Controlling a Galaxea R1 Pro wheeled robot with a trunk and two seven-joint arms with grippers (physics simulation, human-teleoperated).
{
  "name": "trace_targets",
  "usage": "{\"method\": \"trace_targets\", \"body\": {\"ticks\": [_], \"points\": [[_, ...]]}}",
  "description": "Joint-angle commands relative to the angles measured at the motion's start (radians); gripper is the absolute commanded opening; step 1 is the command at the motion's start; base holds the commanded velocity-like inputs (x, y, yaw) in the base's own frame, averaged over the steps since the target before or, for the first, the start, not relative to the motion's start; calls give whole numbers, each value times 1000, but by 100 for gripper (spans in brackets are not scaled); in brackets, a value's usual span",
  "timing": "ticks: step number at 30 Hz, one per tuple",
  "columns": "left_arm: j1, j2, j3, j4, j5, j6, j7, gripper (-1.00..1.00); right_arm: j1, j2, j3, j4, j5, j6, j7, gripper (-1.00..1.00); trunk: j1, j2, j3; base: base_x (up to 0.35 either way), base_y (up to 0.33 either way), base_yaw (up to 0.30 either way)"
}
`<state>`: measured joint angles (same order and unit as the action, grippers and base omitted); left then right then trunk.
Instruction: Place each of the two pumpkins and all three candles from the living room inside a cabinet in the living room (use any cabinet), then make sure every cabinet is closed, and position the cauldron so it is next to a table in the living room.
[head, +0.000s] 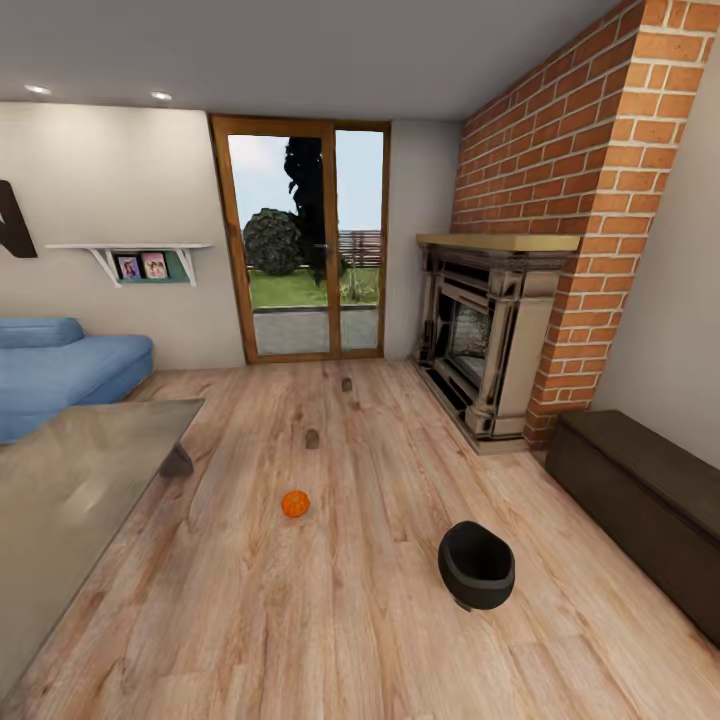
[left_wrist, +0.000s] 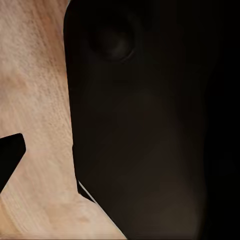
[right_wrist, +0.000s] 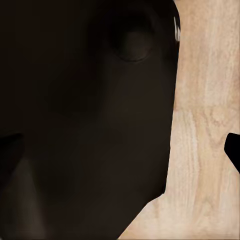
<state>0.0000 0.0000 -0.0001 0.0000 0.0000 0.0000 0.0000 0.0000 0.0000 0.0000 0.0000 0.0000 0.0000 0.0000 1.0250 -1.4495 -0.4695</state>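
Hand state, either arm: cannot tell, wrist views dark above floor planks; pumpkin (head: 295, 503) on floor ahead, slightly left, nearer left arm; cauldron (head: 476, 565) ahead right; two candles (head: 312, 438) (head: 347, 384) beyond; cabinet (head: 640, 500) far right.

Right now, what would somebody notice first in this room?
Probably the bright orange pumpkin sitting alone on the wood floor, with the black cauldron on the floor to its right, nearer the camera. Behind them, the tall red brick chimney rises over the fireplace on the right, beside the glass garden doors.
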Motion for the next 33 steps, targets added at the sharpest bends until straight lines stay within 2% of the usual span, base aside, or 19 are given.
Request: {"method": "trace_targets", "body": {"ticks": [1, 3, 13, 33], "points": [[0, 0, 0, 0, 0, 0, 0, 100, 0, 0, 0, 0, 0, 0, 0, 100, 0, 0, -1, 0, 0, 0], [11, 9, 11, -11, -3, 11, -8, 100, -10, -3, -1, 1, 8, 9, 3, 100, 0, 0, -1, 0, 0, 0], [14, 3, 12, -23, -3, 14, -6, 100, -31, -2, 1, 2, -2, -4, 3, 100, 0, 0, -1, 0, 0, 0], [14, 2, 12, -23, -3, 14, -6, 100, -32, -2, 1, 2, -9, -5, 3, 100, -77, 140, 62, 0, 0, -3]]}}
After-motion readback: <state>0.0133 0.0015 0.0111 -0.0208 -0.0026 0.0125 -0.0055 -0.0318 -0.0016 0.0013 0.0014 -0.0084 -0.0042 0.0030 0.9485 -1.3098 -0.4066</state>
